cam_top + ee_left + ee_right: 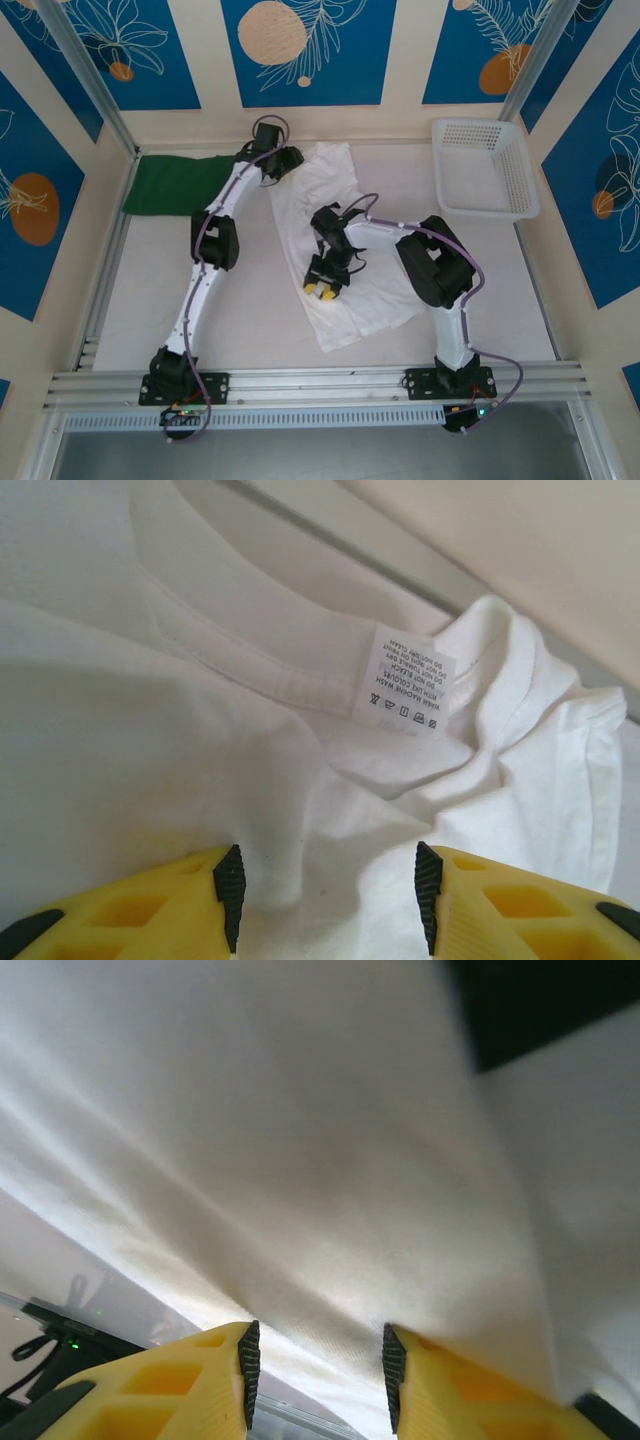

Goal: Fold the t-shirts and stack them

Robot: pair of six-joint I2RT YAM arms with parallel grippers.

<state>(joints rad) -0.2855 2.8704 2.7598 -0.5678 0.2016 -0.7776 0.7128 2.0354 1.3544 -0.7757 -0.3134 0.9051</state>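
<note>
The white t-shirt (375, 285) lies spread across the middle of the table, its collar toward the back wall. My left gripper (291, 161) is at that collar end; in the left wrist view it (328, 898) stands open over wrinkled white cloth, just short of the neckline and its care label (406, 681). My right gripper (322, 291) sits at the shirt's left edge. In the right wrist view it (316, 1372) is open, with white cloth (330, 1160) draped across the gap. The dark green t-shirt (178, 184) lies folded flat at the back left.
A white mesh basket (483, 167) stands at the back right corner. Metal rails (320, 383) run along the near edge, and another rail (108, 265) along the left side. The left arm's links (214, 240) stretch over the bare table left of the white shirt.
</note>
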